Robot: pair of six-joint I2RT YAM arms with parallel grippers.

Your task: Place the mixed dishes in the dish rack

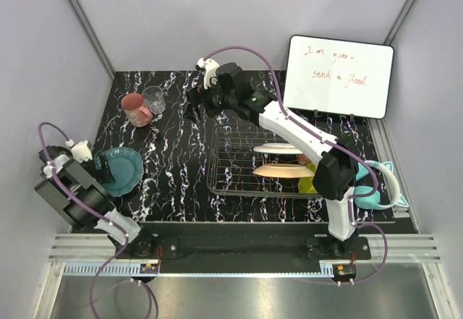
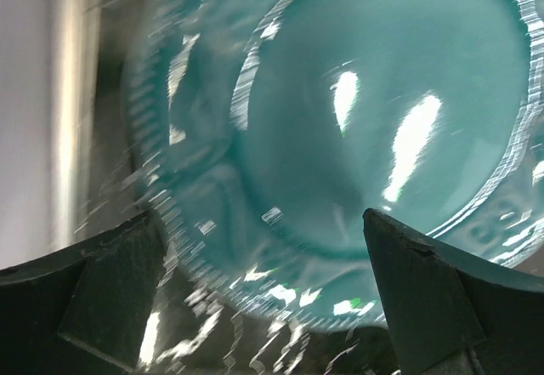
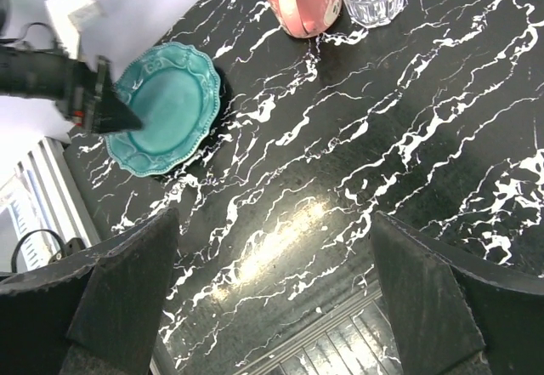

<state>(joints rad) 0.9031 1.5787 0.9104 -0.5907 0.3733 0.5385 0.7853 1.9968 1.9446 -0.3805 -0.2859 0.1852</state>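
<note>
While a white plate, a peach plate and a green bowl lean on edge inside the dish rack, 3 dishes wait outside it on the table. The teal plate lies flat, well to the left of the rack. The pink mug and clear glass stand side by side beyond the rack's far left corner.

The left gripper sits low at the plate's rim, on the side away from the rack. That is probably because a flat plate can only be pinched at its raised edge. Its fingers are spread wide with the rim across the gap. The wrist view is blurred, so I cannot tell whether they touch the plate, and nothing looks gripped.

The right gripper hovers above bare table just off the rack's far left corner. Its fingers are wide apart and hold nothing. From there it looks well placed to reach for the mug or glass.
</note>
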